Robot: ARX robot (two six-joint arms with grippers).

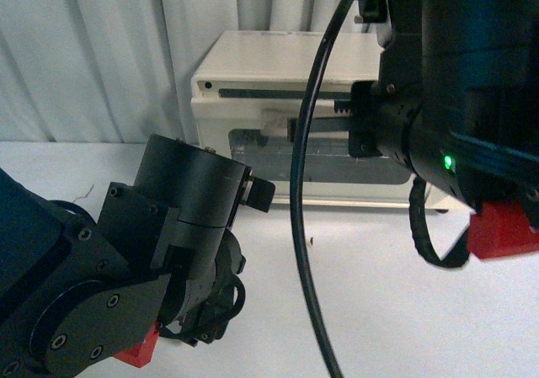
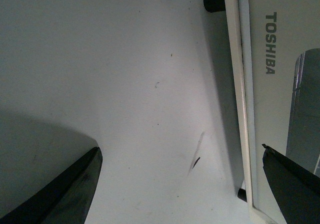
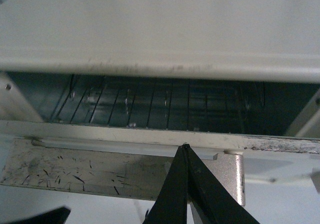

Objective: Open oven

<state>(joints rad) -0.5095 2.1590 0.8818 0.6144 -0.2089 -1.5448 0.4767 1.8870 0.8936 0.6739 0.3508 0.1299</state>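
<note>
Right pincer (image 3: 118, 194) at ajar oven (image 3: 160, 29)

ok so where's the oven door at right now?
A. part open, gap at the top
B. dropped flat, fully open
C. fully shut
A. The oven door is tilted off the body but still faces the front camera. The right wrist view looks over its top edge through the gap onto the wire rack inside.
</note>
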